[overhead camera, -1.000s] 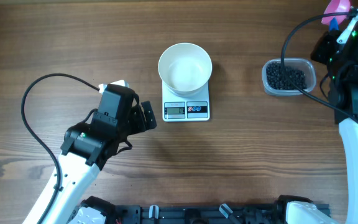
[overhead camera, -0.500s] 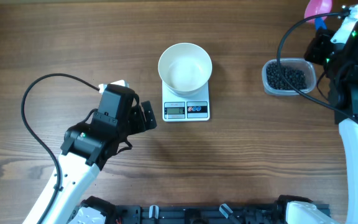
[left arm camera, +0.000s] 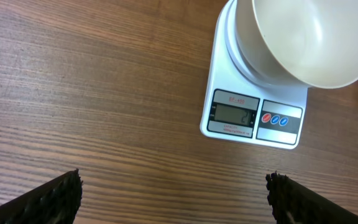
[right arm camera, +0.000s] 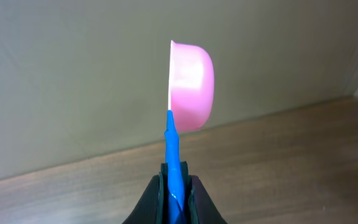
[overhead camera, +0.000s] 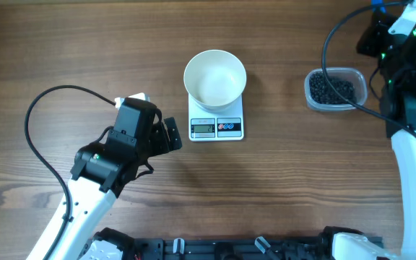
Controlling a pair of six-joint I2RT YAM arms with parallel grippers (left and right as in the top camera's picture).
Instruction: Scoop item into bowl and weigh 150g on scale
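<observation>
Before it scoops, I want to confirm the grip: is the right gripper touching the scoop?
Touching. The right wrist view shows the right gripper shut on the blue handle of the scoop, with no gap.

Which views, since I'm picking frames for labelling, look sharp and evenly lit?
Overhead: sharp, even light, no glare on the scale. Left wrist: sharp, bowl evenly lit, display digits faint. Right wrist: pink scoop crisp, the table behind slightly soft.
</observation>
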